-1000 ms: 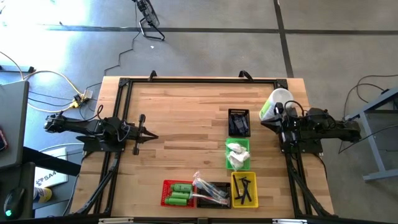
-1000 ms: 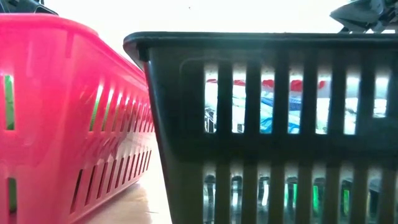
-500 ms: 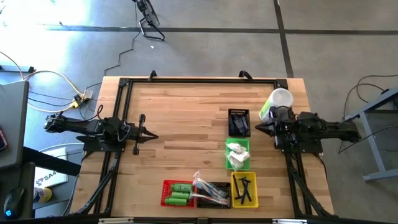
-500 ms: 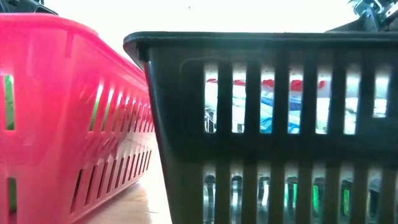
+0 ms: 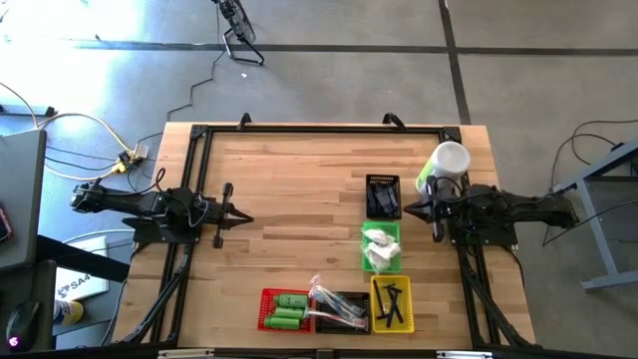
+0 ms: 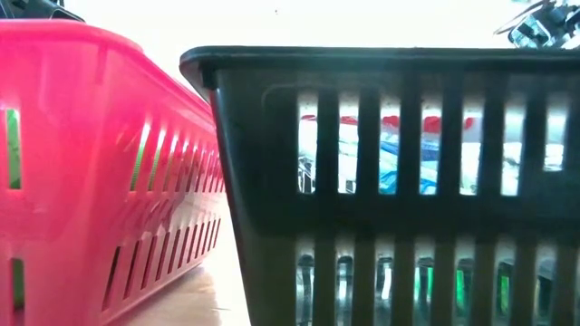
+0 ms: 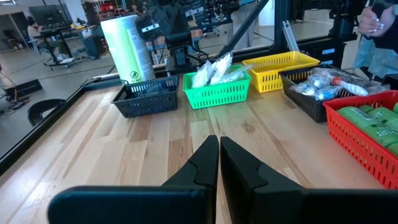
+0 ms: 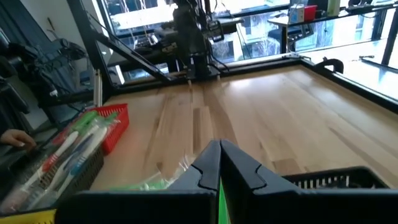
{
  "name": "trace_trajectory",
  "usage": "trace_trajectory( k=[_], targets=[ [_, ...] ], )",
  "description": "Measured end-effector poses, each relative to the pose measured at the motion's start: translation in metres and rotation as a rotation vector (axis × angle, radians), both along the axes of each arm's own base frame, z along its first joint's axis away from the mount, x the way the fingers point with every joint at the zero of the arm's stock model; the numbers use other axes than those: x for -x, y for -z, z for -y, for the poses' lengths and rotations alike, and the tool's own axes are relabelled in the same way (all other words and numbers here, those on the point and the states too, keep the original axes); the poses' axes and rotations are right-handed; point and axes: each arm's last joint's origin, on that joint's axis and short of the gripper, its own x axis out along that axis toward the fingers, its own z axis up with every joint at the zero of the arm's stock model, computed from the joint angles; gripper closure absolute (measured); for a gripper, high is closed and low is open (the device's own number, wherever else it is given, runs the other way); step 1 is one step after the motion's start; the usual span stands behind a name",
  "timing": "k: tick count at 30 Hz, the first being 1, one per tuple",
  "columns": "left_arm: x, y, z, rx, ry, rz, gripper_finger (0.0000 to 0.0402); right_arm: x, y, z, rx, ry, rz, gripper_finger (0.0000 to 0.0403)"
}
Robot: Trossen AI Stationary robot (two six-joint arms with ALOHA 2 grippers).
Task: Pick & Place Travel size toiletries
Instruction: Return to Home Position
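The toiletries lie sorted in small baskets along the table's near edge and right side. Green bottles (image 5: 284, 310) fill the red basket and clear-wrapped toothbrushes (image 5: 332, 302) the near black basket. Black combs (image 5: 391, 303) sit in the yellow basket, white packets (image 5: 379, 247) in the green basket, and dark tubes (image 5: 382, 197) in the far black basket. My right gripper (image 5: 407, 209) (image 8: 219, 149) is shut and empty, just right of the far black and green baskets. My left gripper (image 5: 241, 217) (image 7: 219, 146) is shut and empty, waiting at the table's left side.
A white cup (image 5: 449, 162) with a green label stands behind the right gripper near the right edge. The red basket (image 6: 91, 163) and black basket (image 6: 399, 181) fill the low view. Bare wood lies between the arms. A person's hand (image 8: 12, 137) shows beyond the near edge.
My right gripper has swung away from the white cup, moving toward the table's near edge and a little left, and now points at the gap between the far black and green baskets. The cup, partly covered before, still is.
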Motion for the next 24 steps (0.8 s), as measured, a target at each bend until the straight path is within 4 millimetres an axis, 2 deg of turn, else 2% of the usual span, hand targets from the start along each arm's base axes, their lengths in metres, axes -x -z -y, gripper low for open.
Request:
trace_trajectory(
  k=[5, 24],
  targets=[
    [0.0000, 0.0000, 0.0000, 0.000, 0.001, 0.000, 0.0389, -0.0025, 0.0071, -0.0002, 0.000, -0.002, 0.003, 0.0401],
    [0.0000, 0.0000, 0.0000, 0.000, 0.000, 0.000, 0.0389, -0.0043, 0.0066, -0.0020, -0.002, -0.061, 0.060, 0.0401]
  ],
)
